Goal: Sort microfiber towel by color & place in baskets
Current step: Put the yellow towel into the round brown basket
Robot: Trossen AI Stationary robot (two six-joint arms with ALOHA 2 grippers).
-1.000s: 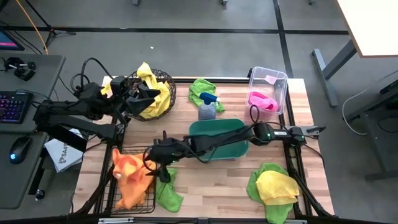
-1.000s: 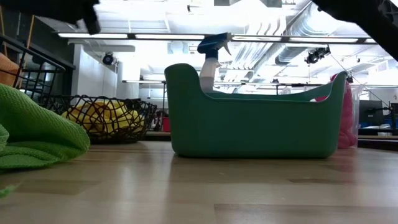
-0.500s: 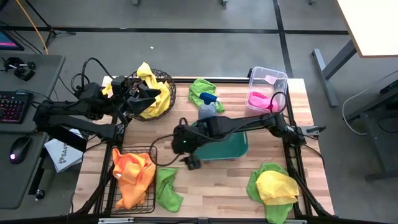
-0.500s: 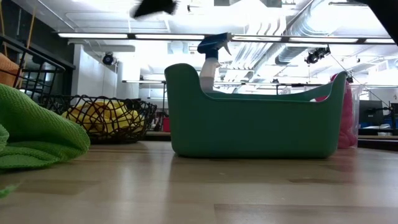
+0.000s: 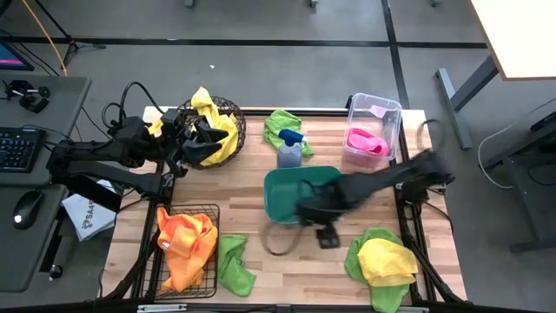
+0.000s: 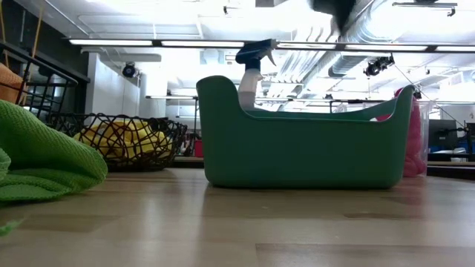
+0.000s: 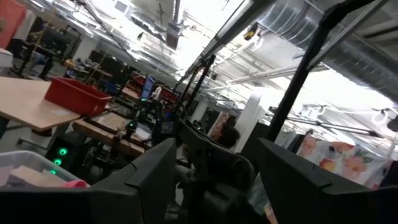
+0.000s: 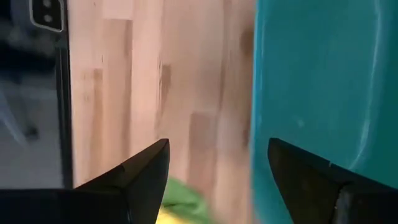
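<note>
- The right gripper point(image 5: 323, 233) is sweeping away from the rectangular black wire basket point(image 5: 207, 211) at lower left, jaws apart and empty, now beside the teal-green plastic tub point(image 5: 282, 193) at centre; the orange microfiber towel point(image 5: 184, 245) is delivered.
- The yellow and lime green towels point(image 5: 380, 257) at lower right are probably next.
- The left gripper point(image 5: 201, 135) is hovering over the round dark wire basket point(image 5: 228, 111) of yellow cloths, jaws apart.
- The clear plastic bin point(image 5: 387, 111) is holding pink.

A robotics lab: exposed ceiling ducts point(image 6: 386, 33), strip lights, equipment-laden workbenches point(image 7: 37, 102), a keyboard desk point(image 5: 26, 148).
</note>
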